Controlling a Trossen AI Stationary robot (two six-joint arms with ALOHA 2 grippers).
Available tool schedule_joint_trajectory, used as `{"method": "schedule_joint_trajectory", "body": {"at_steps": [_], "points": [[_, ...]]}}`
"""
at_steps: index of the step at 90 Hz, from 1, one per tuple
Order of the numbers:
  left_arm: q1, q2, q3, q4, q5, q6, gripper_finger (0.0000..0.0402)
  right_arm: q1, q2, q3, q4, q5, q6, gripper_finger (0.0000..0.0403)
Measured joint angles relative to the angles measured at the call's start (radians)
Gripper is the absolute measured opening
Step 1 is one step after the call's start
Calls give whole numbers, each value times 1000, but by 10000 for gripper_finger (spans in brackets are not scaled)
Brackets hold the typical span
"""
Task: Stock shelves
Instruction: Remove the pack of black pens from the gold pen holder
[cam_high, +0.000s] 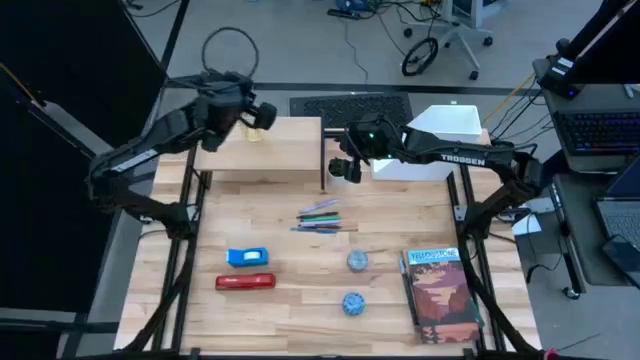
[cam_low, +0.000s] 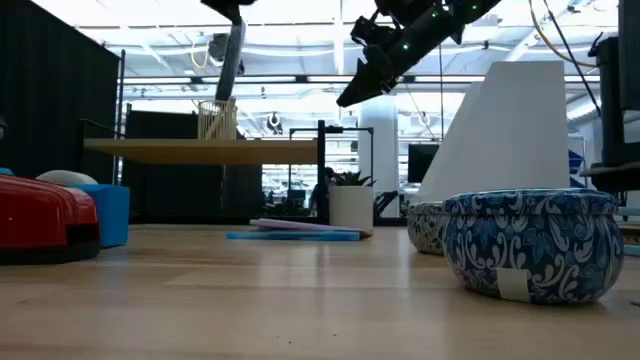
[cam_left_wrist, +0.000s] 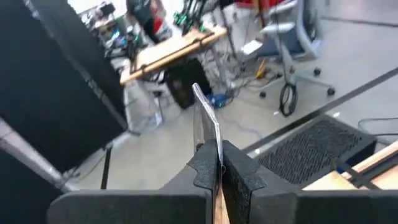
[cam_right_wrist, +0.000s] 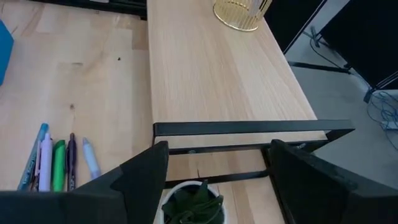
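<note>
1. Nearest the low camera: a blue-and-white patterned tin (cam_low: 530, 245) on the bench (cam_high: 300, 325), with a second tin (cam_low: 425, 228) just behind it.
2. At that view's other edge: a red stapler (cam_low: 40, 222) with a blue box (cam_low: 108, 212) behind it.
3. Mid-bench: a loose row of pens (cam_high: 320, 217) lying flat, well apart from a book (cam_high: 440, 295) near the right front corner.
4. At the back left: the shelf (cam_high: 258, 150), a light-wood plank on thin black legs, carrying a gold wire cup (cam_low: 217, 120) near its far edge.
5. At the back right: the white file holder (cam_high: 440, 135), upright, near the shelf's right end but apart from it.
6. Between shelf and file holder, beside the black leg frame: a small white plant pot (cam_right_wrist: 189, 205) on the bench.
7. Left tool (cam_high: 268, 116) raised over the wire cup, pinched tight on a flat grey plate (cam_left_wrist: 205, 115); plate hanging roughly upright, lower end at the cup's rim; cannot tell whether touching.
8. Right tool (cam_right_wrist: 217, 149) above the plant pot, fingers spread wide and clear of it, gripping nothing.
</note>
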Motion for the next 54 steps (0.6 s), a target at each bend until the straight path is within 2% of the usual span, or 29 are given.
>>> {"method": "schedule_joint_trajectory", "body": {"at_steps": [14, 28, 42, 49, 54], "points": [[-10, -80, 0, 32, 168, 55, 0, 0, 0, 2, 34, -5, 86, 263], [-10, -142, 0, 30, 441, 57, 0, 0, 2, 64, 95, -110, 220, 263], [-10, -177, 1, 35, 790, 57, 0, 7, 2, 106, 284, -251, 351, 263], [-10, -177, 1, 35, 942, 56, 0, 27, 1, 108, 417, -263, 368, 263], [-10, -176, 1, 26, 1008, 56, 0, 46, 0, 108, 483, -265, 366, 263]]}}
